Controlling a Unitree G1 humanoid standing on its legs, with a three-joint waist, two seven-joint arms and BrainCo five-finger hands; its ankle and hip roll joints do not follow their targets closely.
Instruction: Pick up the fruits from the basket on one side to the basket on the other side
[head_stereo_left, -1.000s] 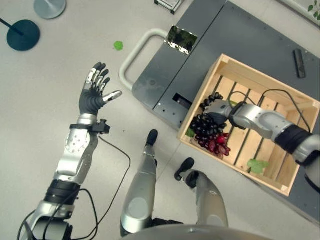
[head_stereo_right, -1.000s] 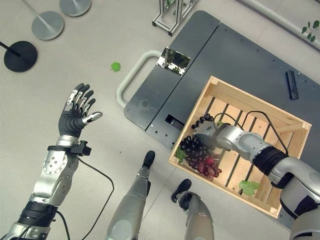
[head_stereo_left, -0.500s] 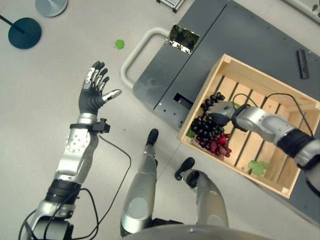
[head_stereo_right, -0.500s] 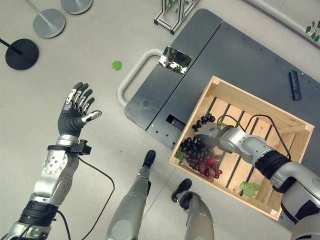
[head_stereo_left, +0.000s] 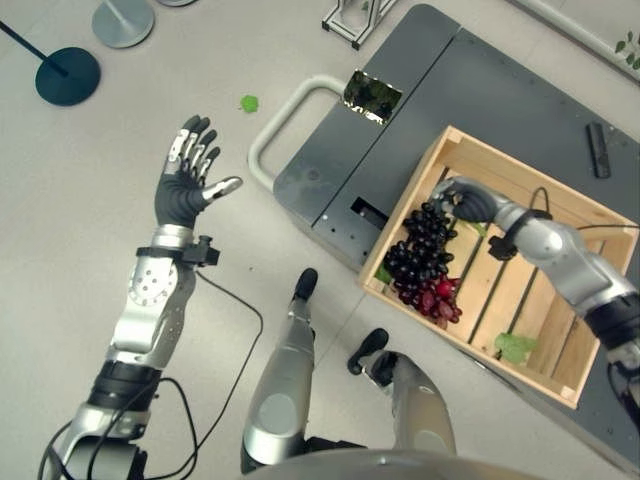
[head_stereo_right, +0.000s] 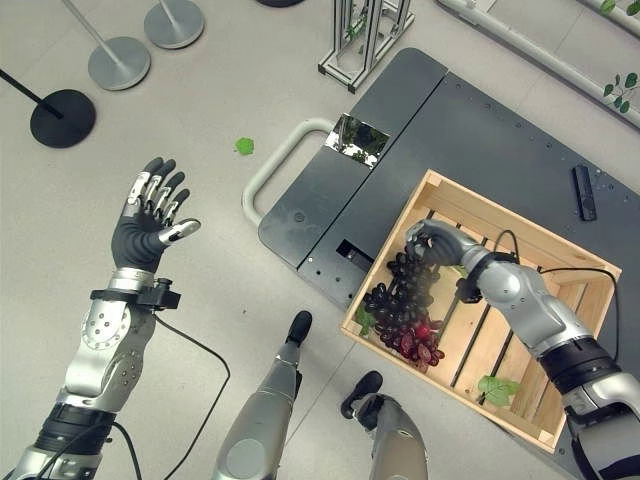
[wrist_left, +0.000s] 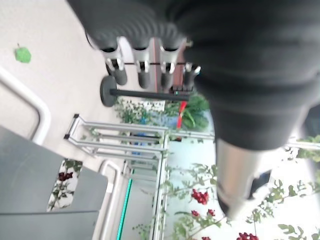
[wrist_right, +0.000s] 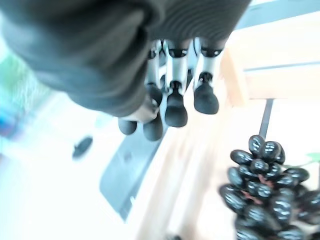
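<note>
Dark grapes lie just beside the right hand.

No readable text

No lettering, number, label or sign can be made out on the wooden crate, the grey cart deck or the floor around them.

Grey floor, dark flat cart carrying wooden crate, green scrap, round stand bases
</note>
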